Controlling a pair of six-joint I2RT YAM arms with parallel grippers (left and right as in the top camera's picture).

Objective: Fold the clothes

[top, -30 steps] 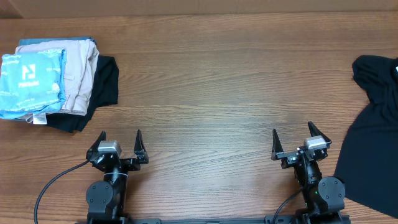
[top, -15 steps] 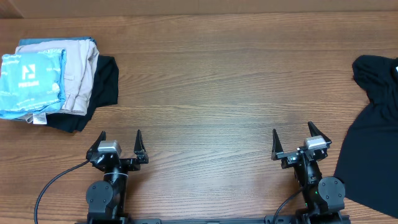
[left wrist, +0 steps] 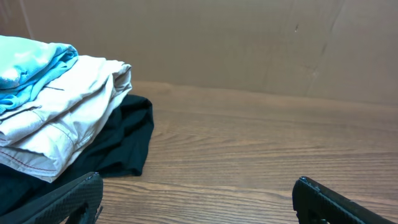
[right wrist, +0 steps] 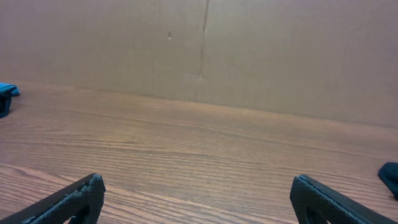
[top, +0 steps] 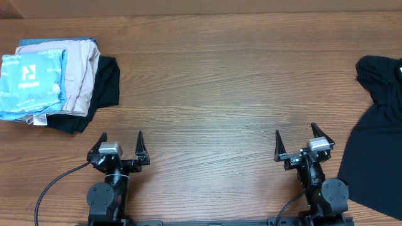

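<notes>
- Lying folded at the far left of the wooden table point(top: 220, 81), the light blue T-shirt point(top: 31, 85) topped a small stack of clothes, a white logo facing up.
- Directly beneath it, and showing along its right side, were folded beige trousers point(top: 80, 75). A black garment point(top: 105, 85) lay under both, its edge spilling rightward onto the wood.
- Closer to the front edge, the left gripper point(top: 121, 134) was held raised over the table, to the right of the stack and well apart from it. Its fingers were spread wide with nothing between them. Its wrist camera looked across the wood at the side of the stack, blue over beige over black.
- A broad stretch of wood grain lay between the two arms.
- The right gripper point(top: 295, 129) sat at the same front edge, its fingers likewise spread wide and gripping nothing. Its wrist camera took in the tabletop and a brown cardboard wall point(right wrist: 205, 43) behind it.
- At the far right, a dark garment point(top: 377, 144) lay loose and unfolded, running out of the overhead view. Its lower edge came just beside the right arm's base.
</notes>
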